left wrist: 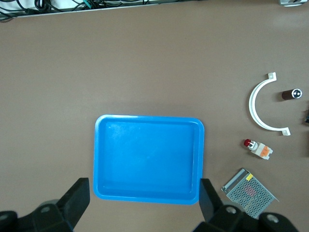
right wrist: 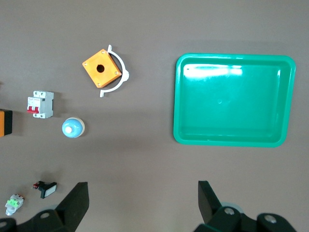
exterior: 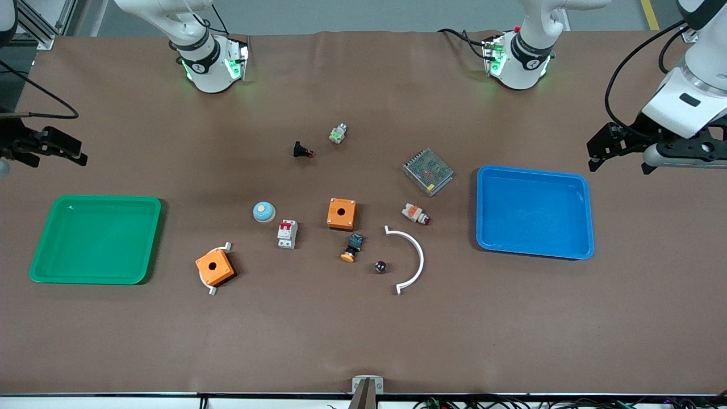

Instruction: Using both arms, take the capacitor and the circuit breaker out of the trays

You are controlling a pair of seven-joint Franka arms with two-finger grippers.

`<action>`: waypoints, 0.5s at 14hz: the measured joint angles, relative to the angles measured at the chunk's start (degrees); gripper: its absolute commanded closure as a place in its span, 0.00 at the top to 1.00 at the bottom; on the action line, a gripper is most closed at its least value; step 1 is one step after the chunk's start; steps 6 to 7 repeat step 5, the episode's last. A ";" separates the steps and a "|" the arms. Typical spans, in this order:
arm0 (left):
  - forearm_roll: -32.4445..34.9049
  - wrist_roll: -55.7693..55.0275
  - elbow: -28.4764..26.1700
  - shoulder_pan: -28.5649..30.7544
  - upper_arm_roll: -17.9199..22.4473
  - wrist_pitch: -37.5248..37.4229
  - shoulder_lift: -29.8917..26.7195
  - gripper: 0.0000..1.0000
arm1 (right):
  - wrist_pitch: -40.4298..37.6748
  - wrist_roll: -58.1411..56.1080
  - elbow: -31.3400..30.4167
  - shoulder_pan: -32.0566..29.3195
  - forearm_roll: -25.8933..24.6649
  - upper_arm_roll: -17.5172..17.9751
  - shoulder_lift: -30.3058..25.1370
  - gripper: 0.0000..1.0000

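The capacitor, a tiny black cylinder with a silvery end, lies on the brown table beside a white arc; it also shows in the left wrist view. The breaker, a white-grey block with a red switch, lies toward the right arm's end from it, and shows in the right wrist view. My left gripper is open and empty, up over the blue tray's edge. My right gripper is open and empty, up over bare table by the green tray.
A blue tray sits at the left arm's end, a green tray at the right arm's end. Between them lie two orange boxes, several push buttons, a black-blue switch and a mesh metal box.
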 measured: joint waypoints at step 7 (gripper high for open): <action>0.00 0.00 3.99 0.11 0.20 -1.82 0.77 1.00 | 0.07 -0.02 -2.42 0.00 0.00 0.44 -3.96 1.00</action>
